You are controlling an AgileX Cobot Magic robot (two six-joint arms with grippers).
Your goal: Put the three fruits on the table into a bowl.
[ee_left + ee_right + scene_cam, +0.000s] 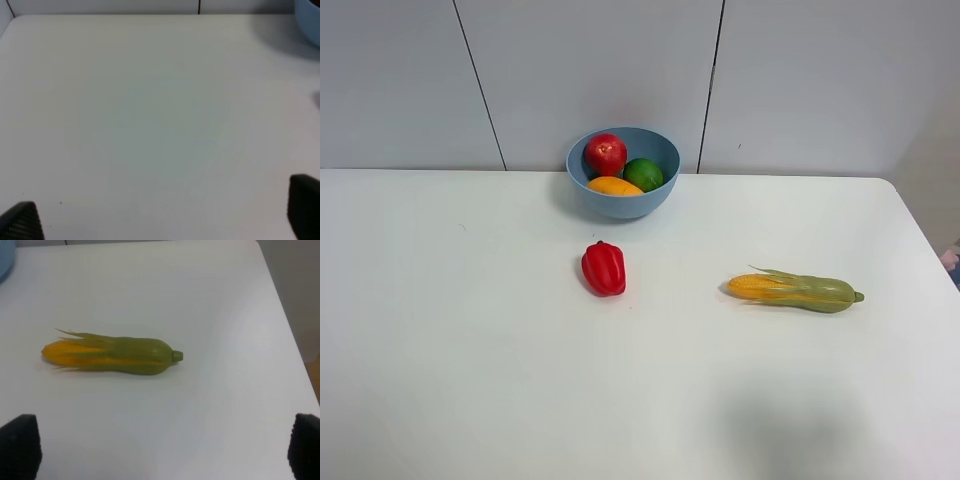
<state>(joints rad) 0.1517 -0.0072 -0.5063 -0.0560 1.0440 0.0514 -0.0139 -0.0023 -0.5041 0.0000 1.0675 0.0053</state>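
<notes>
The light-blue bowl [623, 172] stands at the back middle of the white table [470, 330]. In it lie the dark-red pomegranate [606, 154], the green lime [643, 174] and the orange-yellow mango [614, 186]. Neither arm shows in the high view. My left gripper [165, 215] is open and empty above bare table, with the bowl's edge [309, 20] at the corner of its view. My right gripper [162, 450] is open and empty, a little short of the corn cob [112, 355].
A red bell pepper [604, 268] lies on the table in front of the bowl. The corn cob in green husk [795, 290] lies to the right. The table's right edge [920, 240] is close to the corn. A grey wall stands behind.
</notes>
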